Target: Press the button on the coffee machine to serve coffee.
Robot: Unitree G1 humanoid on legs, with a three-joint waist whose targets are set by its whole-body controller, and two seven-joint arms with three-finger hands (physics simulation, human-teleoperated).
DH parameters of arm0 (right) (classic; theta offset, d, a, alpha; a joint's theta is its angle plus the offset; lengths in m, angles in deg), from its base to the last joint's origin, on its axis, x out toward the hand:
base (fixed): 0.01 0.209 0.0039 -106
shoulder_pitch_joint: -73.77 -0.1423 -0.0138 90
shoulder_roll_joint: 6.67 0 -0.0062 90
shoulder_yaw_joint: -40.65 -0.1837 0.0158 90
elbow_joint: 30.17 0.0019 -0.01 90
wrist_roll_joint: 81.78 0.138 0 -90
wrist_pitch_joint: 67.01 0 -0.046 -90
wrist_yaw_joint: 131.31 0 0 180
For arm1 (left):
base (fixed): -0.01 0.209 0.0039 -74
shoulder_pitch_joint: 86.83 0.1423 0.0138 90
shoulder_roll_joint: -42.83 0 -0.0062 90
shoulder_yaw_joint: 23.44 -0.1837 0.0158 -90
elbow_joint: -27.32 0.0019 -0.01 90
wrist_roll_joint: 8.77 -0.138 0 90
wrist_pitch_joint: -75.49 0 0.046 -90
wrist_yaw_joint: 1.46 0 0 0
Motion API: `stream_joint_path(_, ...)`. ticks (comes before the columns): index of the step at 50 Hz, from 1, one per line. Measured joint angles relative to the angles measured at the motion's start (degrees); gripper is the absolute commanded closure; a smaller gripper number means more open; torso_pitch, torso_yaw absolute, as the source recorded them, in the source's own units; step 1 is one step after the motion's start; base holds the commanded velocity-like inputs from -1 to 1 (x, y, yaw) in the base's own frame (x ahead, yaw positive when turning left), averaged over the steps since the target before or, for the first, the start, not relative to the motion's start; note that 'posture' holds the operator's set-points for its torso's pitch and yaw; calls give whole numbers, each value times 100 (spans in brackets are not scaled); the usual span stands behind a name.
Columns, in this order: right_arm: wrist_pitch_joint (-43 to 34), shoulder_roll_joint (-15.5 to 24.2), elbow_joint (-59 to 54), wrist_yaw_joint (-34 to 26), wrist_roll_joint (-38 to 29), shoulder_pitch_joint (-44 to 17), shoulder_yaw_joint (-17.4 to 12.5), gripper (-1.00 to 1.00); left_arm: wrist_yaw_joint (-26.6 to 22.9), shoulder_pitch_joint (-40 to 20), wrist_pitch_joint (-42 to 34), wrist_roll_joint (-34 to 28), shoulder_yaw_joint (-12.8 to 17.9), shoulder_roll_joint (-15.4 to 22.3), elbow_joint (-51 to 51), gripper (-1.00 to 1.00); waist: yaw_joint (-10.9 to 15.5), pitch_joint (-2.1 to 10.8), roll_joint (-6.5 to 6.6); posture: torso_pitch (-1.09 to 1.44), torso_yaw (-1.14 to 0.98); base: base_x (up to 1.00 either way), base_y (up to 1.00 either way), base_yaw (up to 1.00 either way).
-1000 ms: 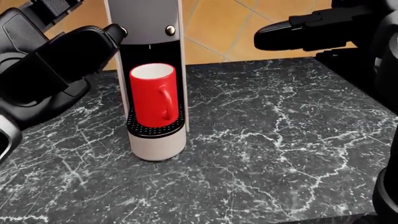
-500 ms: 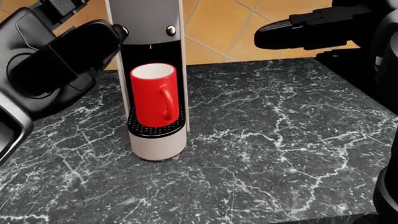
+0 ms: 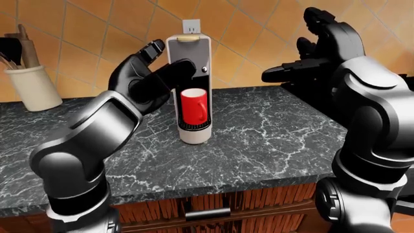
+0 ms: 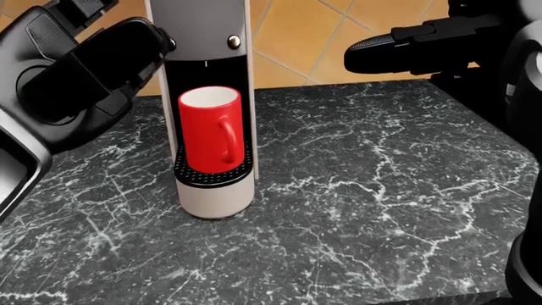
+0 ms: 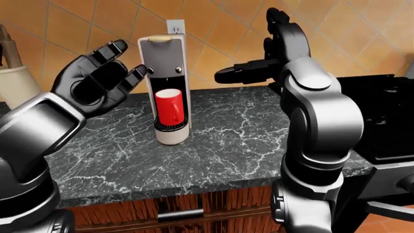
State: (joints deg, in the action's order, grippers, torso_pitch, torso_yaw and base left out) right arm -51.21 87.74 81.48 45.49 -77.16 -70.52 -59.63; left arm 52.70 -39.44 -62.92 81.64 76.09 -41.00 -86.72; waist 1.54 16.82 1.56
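Left hand [image 5: 97, 80], fingers spread and empty, hovers just left of the coffee machine [image 4: 203, 38] on the bench [image 4: 381, 210], red mug [image 4: 209, 130] seated under the spout; the button [image 4: 233, 42] appears unpressed, so pressing remains.

A dark marble counter [image 3: 272, 141] is carrying the coffee machine [image 3: 192, 87], which is standing near its centre. At about nine o'clock from it a cream utensil crock [image 3: 31, 87] is sitting, seemingly on the same surface. A red mug [image 4: 210, 129] is resting in the machine's bay.
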Motion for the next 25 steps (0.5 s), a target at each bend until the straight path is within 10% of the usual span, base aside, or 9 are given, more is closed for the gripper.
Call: stream_joint_path(25, 21, 27, -14, 27, 41, 7, -19, -100, -309, 82, -40, -395, -16, -203, 163, -100, -3, 10, -18, -45, 0, 0, 0, 0)
